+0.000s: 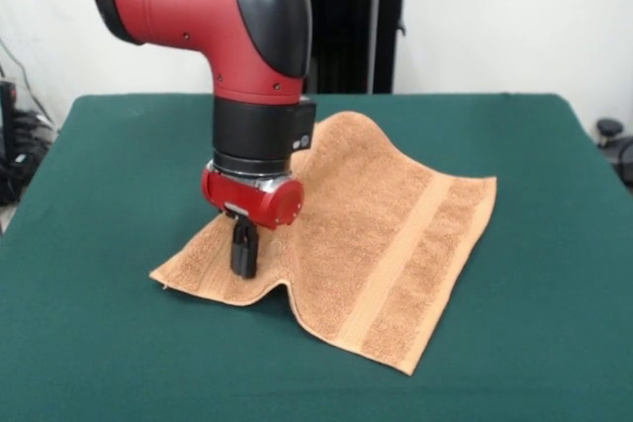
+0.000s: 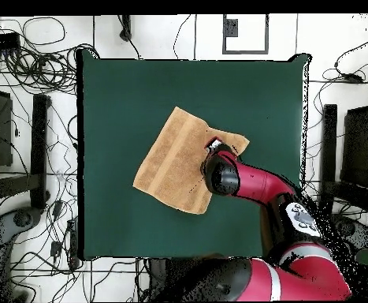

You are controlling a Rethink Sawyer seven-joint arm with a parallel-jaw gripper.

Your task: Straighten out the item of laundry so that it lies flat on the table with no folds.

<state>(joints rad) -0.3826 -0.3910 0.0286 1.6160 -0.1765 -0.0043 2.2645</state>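
Note:
The orange-tan towel (image 1: 386,224) lies spread on the dark green table (image 1: 99,145), with a flat woven band running near its right edge. A raised wrinkle stands at its near edge, just right of the gripper. My gripper (image 1: 243,262) points down at a slight tilt onto the towel's near left part, and its black fingers are shut together with the tips in the cloth. In the overhead view the towel (image 2: 179,162) sits at the middle of the table (image 2: 124,95). There the arm's wrist (image 2: 221,175) covers the gripper and the towel's right part.
The robot's black pedestal (image 1: 346,27) stands behind the table's far edge. Cables and equipment (image 2: 29,158) lie on the floor around the table. Green cloth shows on all sides of the towel.

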